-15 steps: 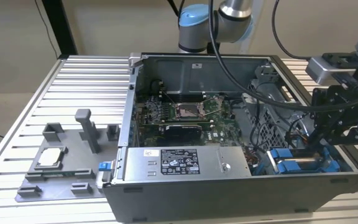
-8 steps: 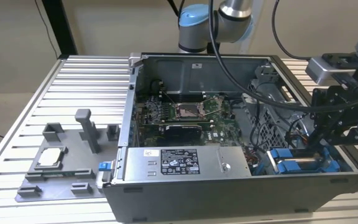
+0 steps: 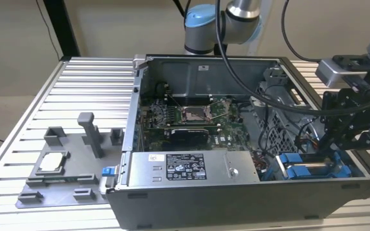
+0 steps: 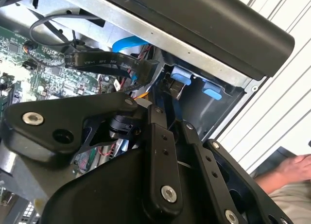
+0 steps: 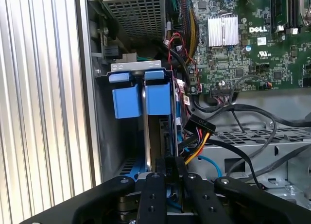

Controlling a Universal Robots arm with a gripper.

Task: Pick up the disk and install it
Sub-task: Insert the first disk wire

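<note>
Gripper (image 5: 167,174) fingers stand narrow from where I watch, pinched on the near end of the disk (image 5: 156,100). The disk sits on edge in the drive bay, its blue frame just beside a second blue frame (image 5: 125,100). A bundle of orange, yellow and black cables (image 5: 197,136) crowds close on its other side. In the exterior view the arm hangs over the open computer case (image 3: 236,204) at the exterior view's right end, its fingers reaching down into the bay. The motherboard (image 3: 191,120) lies mid-case, and a large grey box (image 3: 185,167) runs along the front wall. On the slatted table (image 3: 82,82), at the exterior view's left, a grey fixture (image 3: 63,190) carries a small square chip (image 3: 51,161). A person's hand (image 4: 291,168) shows beyond the case.
</note>
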